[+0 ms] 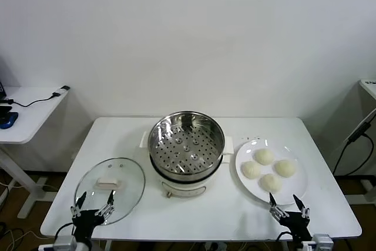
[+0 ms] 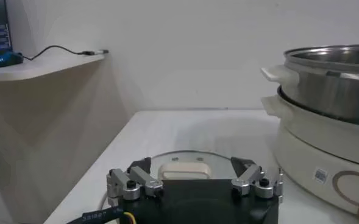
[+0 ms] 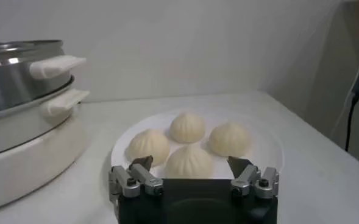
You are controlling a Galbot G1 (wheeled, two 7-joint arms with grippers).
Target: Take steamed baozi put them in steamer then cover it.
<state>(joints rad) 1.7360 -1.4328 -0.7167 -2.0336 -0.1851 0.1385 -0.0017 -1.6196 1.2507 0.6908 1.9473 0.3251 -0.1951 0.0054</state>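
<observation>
Baozi, four in number, all sit on the white plate at 3 o'clock of the steamer, close to it but not touching. Steamer tray is bare; nothing has been loaded, so the task stands at its start: four transfers and the covering remain. Glass lid lies flat on the counter at 8 o'clock of the steamer, apart from its base. Left claw hovers at the lid's near rim, fingers spread, holding nothing. Right claw hovers at the plate's near rim, at 6 o'clock of the buns, fingers spread, holding nothing. Clearance: both claws are at the counter's near edge; the plate is near the right edge. Open counter lies between plate and steamer base, though the steamer's side handle projects toward the plate, so a lift over the steel rim looks necessary.
</observation>
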